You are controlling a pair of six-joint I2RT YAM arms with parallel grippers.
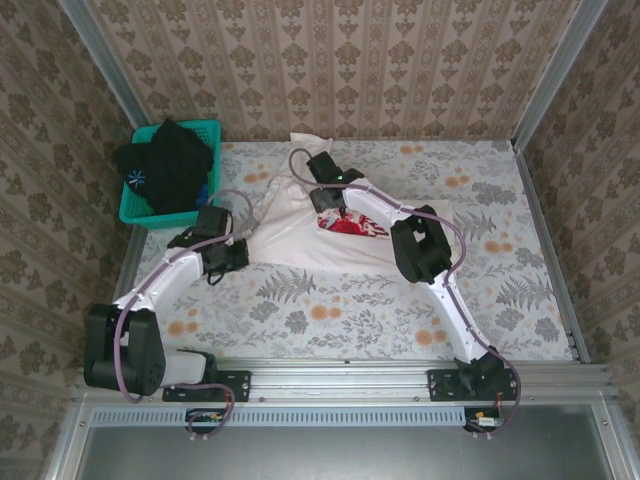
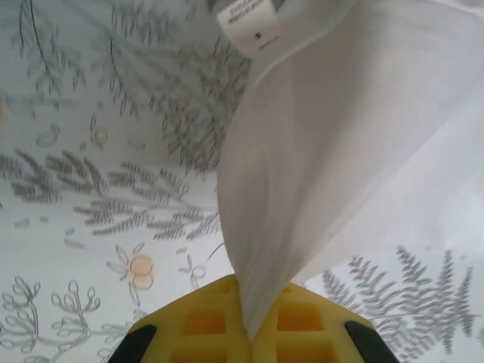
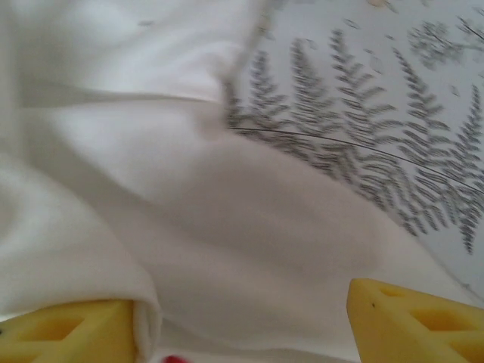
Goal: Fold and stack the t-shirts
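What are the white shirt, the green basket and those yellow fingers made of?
White t-shirt: soft matte cloth, likely a cotton knit; it drapes and folds, and carries a sewn label. Teal basket: looks like rigid plastic mesh. Left fingers: yellow with a moulded grid, perhaps rubber or plastic; I cannot tell which.

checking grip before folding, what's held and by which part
Left gripper pinches the white t-shirt by a bunched fold at its edge; right gripper is open, holding nothing.

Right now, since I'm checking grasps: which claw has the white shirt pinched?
The left claw: the white t-shirt is clamped between its yellow pads. The right claw has its fingers spread apart over the cloth.
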